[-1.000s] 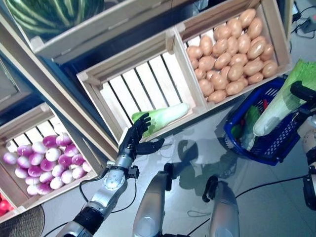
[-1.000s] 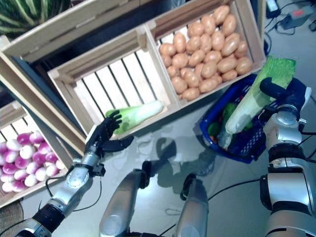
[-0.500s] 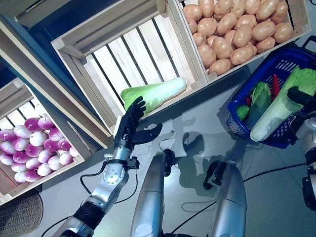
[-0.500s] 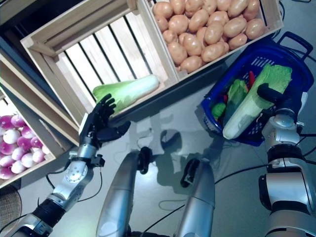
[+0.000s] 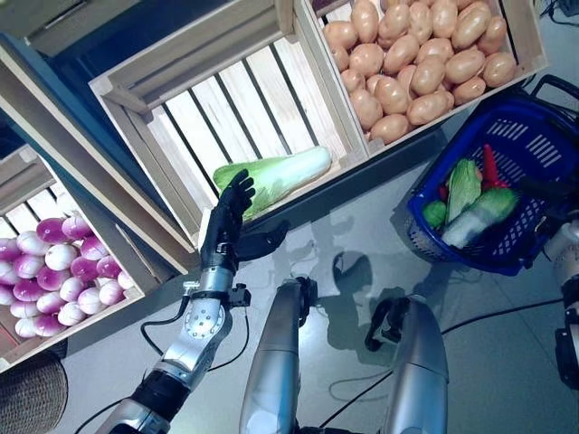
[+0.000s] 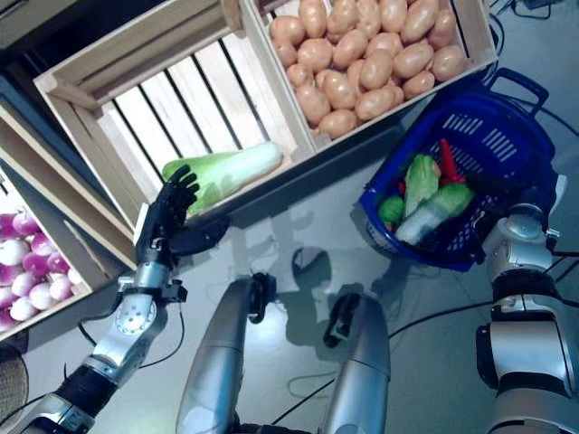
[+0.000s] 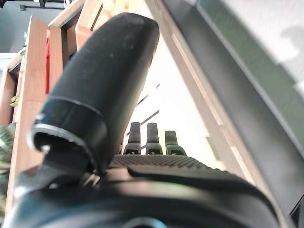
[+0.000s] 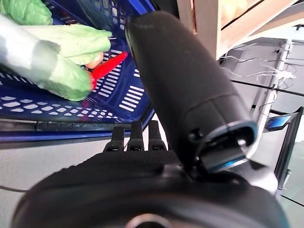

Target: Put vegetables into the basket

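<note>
A blue basket [image 5: 520, 262] stands on the floor below the right corner of the potato crate [image 5: 529, 41], and a pale napa cabbage [image 5: 478, 215] lies inside it on its side, leafy end toward the basket's far wall, beside another green vegetable [image 5: 463, 185], a small green one [image 5: 435, 213] and a red pepper [image 5: 489, 165]. The right hand [image 8: 190, 109] is at the basket's near right rim, apart from the cabbage; its own wrist view shows straight fingers [image 8: 135, 135] and the thumb held up, with nothing in them. A second napa cabbage [image 5: 276, 174] rests in the near right corner of the slatted middle crate [image 5: 145, 108], against its front board. The left hand [image 5: 228, 226] is raised just in front of that crate's near edge, fingers stretched straight and thumb spread to the side, empty; its fingertips reach up to the leafy end of this cabbage, though whether they touch it cannot be told. Purple-and-white onions [image 5: 54, 280] fill the crate to the left.
</note>
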`<state>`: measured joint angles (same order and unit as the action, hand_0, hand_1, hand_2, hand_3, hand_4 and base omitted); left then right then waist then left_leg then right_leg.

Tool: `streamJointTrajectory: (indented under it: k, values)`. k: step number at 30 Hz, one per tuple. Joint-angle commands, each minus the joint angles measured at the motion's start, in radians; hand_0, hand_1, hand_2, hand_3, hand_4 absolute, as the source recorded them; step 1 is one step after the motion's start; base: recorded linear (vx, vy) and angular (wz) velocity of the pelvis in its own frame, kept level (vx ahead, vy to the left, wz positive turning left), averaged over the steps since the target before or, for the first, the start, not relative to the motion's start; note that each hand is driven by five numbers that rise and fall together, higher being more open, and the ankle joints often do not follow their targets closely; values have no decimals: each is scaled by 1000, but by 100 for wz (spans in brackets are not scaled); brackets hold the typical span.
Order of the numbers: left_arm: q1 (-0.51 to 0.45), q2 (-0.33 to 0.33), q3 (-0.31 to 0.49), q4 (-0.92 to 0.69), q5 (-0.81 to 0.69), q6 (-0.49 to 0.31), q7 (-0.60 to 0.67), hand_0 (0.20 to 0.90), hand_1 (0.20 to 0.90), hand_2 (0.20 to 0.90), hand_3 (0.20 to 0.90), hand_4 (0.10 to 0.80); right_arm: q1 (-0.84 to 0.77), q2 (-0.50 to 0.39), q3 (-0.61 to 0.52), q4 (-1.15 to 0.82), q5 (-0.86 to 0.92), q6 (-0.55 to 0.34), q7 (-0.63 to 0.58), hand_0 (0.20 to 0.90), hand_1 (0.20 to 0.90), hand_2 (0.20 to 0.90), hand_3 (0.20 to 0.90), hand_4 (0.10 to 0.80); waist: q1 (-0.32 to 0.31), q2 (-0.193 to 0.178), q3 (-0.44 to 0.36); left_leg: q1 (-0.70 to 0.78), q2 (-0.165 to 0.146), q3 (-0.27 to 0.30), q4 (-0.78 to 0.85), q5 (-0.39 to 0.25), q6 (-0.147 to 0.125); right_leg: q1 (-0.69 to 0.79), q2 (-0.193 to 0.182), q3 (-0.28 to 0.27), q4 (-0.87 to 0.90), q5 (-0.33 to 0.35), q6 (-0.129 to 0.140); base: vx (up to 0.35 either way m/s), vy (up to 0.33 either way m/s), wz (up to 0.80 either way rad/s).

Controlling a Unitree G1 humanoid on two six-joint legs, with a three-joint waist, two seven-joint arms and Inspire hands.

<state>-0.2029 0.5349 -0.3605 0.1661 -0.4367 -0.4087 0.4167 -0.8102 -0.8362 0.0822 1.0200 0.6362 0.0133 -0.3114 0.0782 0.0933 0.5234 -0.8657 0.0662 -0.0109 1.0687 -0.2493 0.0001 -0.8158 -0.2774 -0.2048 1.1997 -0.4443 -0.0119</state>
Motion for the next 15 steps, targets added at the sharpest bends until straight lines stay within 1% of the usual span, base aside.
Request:
streamJointTrajectory:
  k: [1,5,8,10,11,12,14,15]
  values:
    - [-7,55,94,-91,65,-26,37,900,900,900,900,800,10,-112,-46,-51,-21,-47,41,900,900,900,900,800,1,-27,-31,125,-5,59,45,-86,50,114,32,12,-96,95,-65,64,27,-2]
    - [-10,79,105,-89,115,-11,67,900,900,900,900,800,32,-121,-36,-52,-93,-51,35,900,900,900,900,800,-3,-33,-39,174,5,65,11,-77,47,160,28,9,-131,104,-61,67,29,1]
    - [-31,112,133,-75,226,31,117,900,900,900,900,800,73,-106,-23,-132,-112,-56,53,900,900,900,900,800,-13,-45,-54,222,18,75,-34,-70,44,201,29,11,-168,115,-56,90,32,-7]
    - [-51,131,137,-62,257,57,128,900,900,900,900,800,90,-100,-18,-163,-115,-55,70,900,900,900,900,800,-19,-51,-56,232,21,78,-45,-66,43,211,31,13,-178,118,-55,48,18,-10]
    - [-69,143,139,-53,275,80,133,900,900,900,900,800,99,-95,-11,-177,-113,-54,82,900,900,900,900,800,-22,-54,-59,237,24,82,-53,-66,43,214,31,15,-184,122,-54,48,24,-13]
    - [-114,175,136,-23,303,127,138,900,900,900,900,800,114,-87,6,-200,-103,-49,112,900,900,900,900,800,-32,-59,-62,243,30,88,-62,-66,44,215,31,19,-188,126,-51,51,31,-12]
    - [-190,212,113,38,333,182,132,900,900,900,900,800,122,-79,30,-204,-111,-47,169,900,900,900,900,800,-47,-64,-61,243,39,97,-66,-67,43,208,32,27,-187,130,-47,33,37,-8]
    - [-211,222,110,55,343,196,124,900,900,900,900,800,123,-79,38,-202,-112,-49,181,900,900,900,900,800,-51,-65,-61,242,40,99,-66,-67,43,206,31,29,-186,131,-46,16,26,-4]
